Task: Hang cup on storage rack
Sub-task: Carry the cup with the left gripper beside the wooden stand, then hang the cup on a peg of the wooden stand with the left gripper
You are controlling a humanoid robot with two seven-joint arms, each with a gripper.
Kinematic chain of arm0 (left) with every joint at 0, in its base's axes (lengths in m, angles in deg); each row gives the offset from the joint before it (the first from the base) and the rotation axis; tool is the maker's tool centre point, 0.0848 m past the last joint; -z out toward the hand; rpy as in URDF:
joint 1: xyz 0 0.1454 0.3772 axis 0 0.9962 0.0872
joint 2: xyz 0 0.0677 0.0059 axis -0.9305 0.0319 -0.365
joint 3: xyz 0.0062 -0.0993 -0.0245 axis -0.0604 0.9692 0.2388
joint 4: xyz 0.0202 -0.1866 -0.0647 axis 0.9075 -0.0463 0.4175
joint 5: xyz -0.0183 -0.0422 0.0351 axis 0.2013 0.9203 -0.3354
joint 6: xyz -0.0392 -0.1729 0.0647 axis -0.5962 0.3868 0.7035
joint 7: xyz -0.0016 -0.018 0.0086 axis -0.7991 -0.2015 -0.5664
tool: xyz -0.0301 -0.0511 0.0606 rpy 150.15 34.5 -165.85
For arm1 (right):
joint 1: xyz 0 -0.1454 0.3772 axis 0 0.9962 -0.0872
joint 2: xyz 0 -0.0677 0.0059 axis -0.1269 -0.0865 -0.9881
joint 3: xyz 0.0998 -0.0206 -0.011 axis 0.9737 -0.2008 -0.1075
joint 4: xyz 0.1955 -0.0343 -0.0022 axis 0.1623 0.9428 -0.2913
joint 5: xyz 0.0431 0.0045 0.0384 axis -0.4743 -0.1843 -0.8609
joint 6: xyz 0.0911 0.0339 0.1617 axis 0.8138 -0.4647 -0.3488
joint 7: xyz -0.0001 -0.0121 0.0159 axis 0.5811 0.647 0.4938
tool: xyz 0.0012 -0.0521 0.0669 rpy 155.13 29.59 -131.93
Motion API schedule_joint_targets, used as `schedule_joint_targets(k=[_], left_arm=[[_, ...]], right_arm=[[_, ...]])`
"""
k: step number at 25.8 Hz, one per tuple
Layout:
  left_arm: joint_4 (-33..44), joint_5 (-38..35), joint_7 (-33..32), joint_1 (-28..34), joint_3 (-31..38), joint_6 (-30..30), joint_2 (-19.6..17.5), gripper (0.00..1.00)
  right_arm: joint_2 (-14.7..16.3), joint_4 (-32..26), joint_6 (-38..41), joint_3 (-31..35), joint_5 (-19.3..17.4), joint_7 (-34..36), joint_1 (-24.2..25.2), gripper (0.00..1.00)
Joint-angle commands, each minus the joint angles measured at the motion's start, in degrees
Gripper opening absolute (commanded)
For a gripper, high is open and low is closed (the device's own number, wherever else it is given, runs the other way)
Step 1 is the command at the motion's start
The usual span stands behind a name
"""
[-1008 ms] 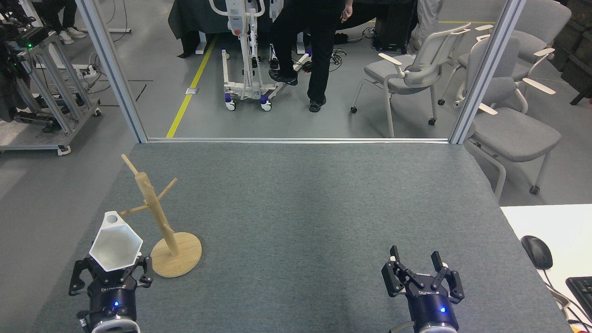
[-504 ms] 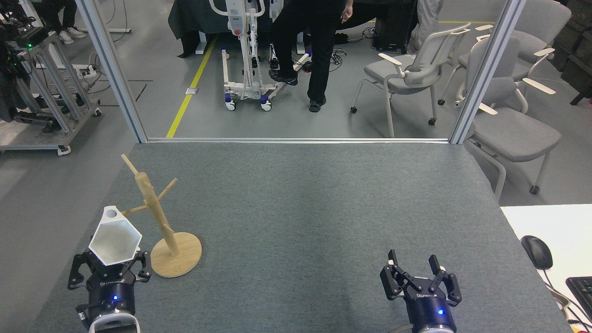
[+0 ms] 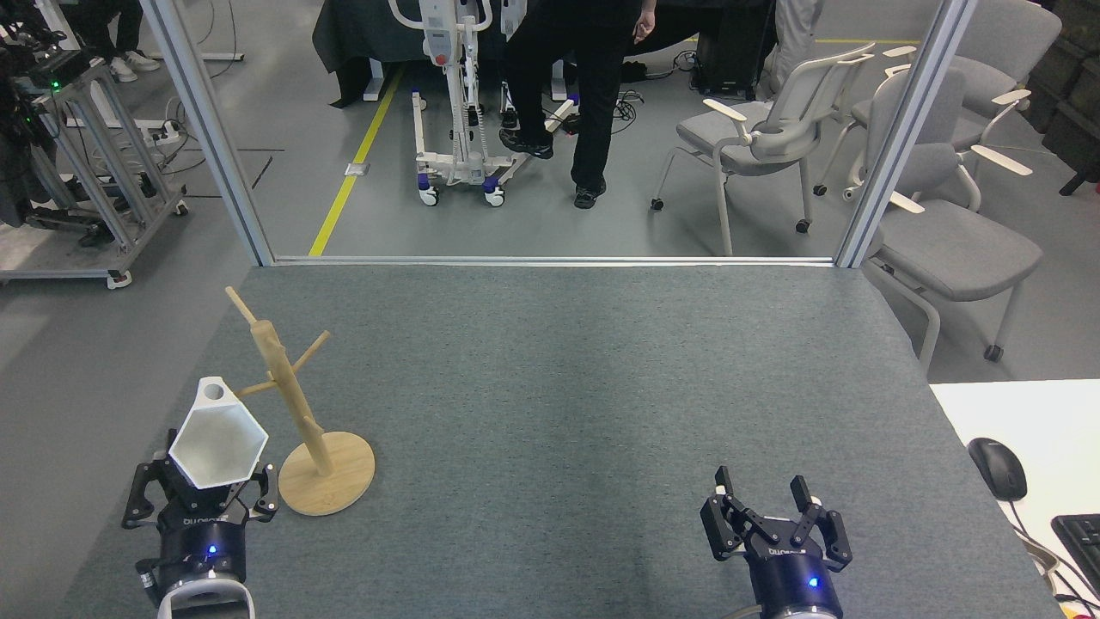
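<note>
So my left claw is down in the lower left of the frame, clamped on the cup. The cup's white, six-sided rim is facing up toward my head, and its little handle with the round hole sticks out at the top, toward the rack. That handle sits right at the tip of the rack's low left peg, touching or nearly so; I can't tell if the peg is actually in the hole.

The rack stands just right of the cup, its round wooden base flat on the grey mat, post upright with pegs angling off both sides. The cup's body is beside the post, not on it.

My right claw is in the lower right of the frame, fingers spread apart, holding nothing, well away from everything else.

Past the mat's far edge, a person in black stands at the top centre, and grey chairs fill the upper right. A mouse sits on the white desk at the right edge.
</note>
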Motion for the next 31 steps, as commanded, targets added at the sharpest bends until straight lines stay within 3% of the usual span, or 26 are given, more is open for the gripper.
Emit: schedule_joint_targets(k=[1, 16, 17, 21, 31], left_arm=[[-0.40, -2.11, -0.12, -0.03, -0.55, 0.04, -0.28, 0.00], [-1.01, -3.16, -0.12, -1.26, -2.30, -0.31, -0.81, 0.00], [-1.45, -3.16, 0.05, -1.43, -2.48, -0.22, -0.81, 0.13], [-1.37, -3.16, 0.75, -2.14, -3.36, 0.31, -0.81, 1.00], [-1.63, -3.16, 0.84, -2.31, -4.68, 0.22, -0.81, 1.00]], right_arm=[[0.08, 0.00, 0.04, -0.02, 0.01, -0.01, -0.07, 1.00], [0.08, 0.00, 0.04, -0.02, 0.45, -0.01, 0.02, 1.00], [0.08, 0.00, -0.05, -0.02, 0.45, -0.01, 0.02, 1.00], [0.16, 0.00, -0.22, -0.02, 0.45, -0.01, 0.02, 1.00], [0.08, 0.09, -0.66, 0.33, 0.45, -0.19, -0.07, 1.00]])
